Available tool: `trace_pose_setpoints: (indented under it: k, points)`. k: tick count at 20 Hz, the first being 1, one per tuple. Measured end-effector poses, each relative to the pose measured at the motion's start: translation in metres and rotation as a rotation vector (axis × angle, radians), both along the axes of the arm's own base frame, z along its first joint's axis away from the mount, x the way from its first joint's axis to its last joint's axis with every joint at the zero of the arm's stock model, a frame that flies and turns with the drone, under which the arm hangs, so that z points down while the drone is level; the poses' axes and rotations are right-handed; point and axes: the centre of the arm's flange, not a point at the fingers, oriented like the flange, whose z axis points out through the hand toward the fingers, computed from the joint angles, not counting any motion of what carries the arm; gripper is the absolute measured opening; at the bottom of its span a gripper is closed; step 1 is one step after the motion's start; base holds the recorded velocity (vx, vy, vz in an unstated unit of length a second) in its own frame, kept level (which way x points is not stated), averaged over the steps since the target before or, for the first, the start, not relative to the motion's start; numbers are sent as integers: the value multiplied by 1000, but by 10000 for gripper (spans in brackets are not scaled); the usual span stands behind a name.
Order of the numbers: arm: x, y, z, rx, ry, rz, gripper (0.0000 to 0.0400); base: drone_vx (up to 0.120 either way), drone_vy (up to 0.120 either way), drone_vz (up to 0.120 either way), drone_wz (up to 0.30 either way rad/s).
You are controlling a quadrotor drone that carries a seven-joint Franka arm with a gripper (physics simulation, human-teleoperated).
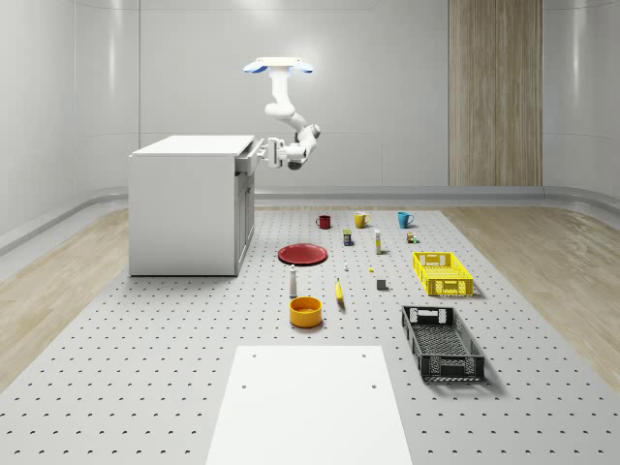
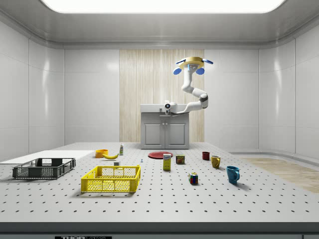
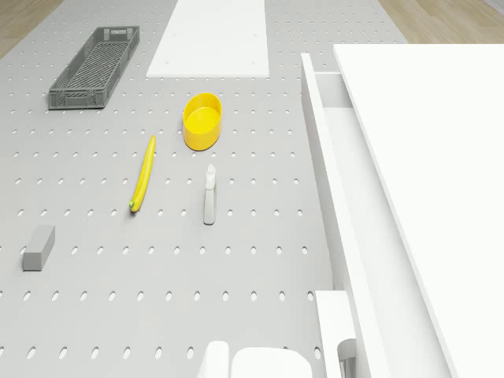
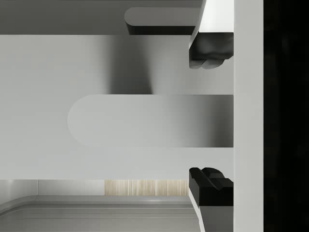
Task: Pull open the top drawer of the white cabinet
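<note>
Drone view, top drawer ajar, wrist view, handle between fingers

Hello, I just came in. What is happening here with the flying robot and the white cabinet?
The drone hovers beside the white cabinet, above the floor just in front of it. Its arm reaches down to the top drawer, which already stands partly pulled out. The gripper is at the drawer's front, one finger on each side of the handle. The cups, crates and other things on the floor lie untouched.
</note>
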Motion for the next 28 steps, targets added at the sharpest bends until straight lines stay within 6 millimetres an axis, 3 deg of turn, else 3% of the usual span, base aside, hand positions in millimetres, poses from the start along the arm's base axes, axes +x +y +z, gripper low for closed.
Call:
trace_pose_setpoints:
  k: [3,8,19,28]
  points:
    - [0,2,0,0,0,0,177,0,0,0,0]
    - [0,3,0,0,0,0,126,0,0,0,0]
    - [0,-15,0,-1,1,0,111,0,0,0,0]
    - [0,-47,0,-2,0,0,112,0,0,0,0]
